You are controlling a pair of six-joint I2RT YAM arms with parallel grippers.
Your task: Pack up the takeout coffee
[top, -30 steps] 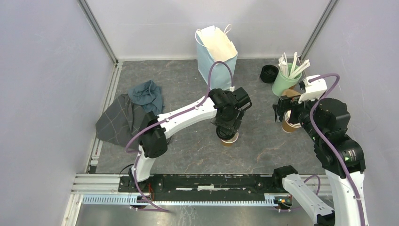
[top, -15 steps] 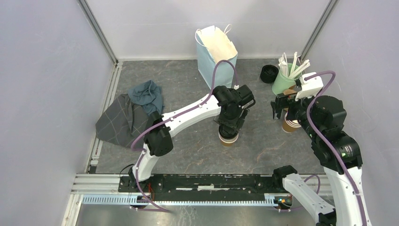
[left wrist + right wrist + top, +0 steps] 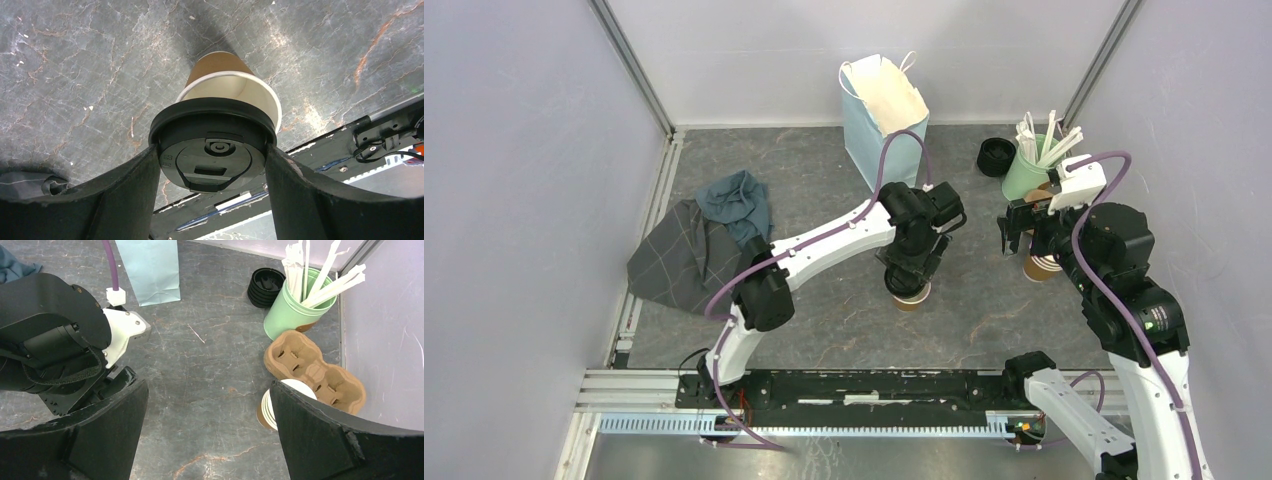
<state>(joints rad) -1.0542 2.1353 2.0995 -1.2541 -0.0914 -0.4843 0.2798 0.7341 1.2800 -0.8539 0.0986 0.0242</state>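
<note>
Takeout coffee [image 3: 911, 297] sits on the table [image 3: 824, 320] a bit right of centre, roughly 6 o'clock from the pale blue paper bag [image 3: 884, 105], with the left gripper [image 3: 212, 152] straight over it. That gripper is clamped on the black lid [image 3: 212, 125], one finger at 9 and one at 3 o'clock of the rim. The kraft cup [image 3: 220, 70] pokes out past the lid's 12 o'clock edge with its cream rim showing, so I'd say the lid isn't seated all the way round. Handling-wise I'd guess it's light, thin paper that dents if you squeeze the body. The plastic lid looks slick and could pop off, so lifting by the lid alone seems risky. With the lid snapped down, a gentle hold on the upper wall just under the rim looks safer, kept upright. The right gripper [image 3: 210, 440] is spread wide with nothing in it, hanging near the stack of lidless cups [image 3: 266, 412] and the pulp carrier [image 3: 312, 365] at 3 o'clock of the coffee. Can't tell if there's any liquid inside. The top camera has most of the cup buried under the wrist, and the bag's inside isn't visible.
</note>
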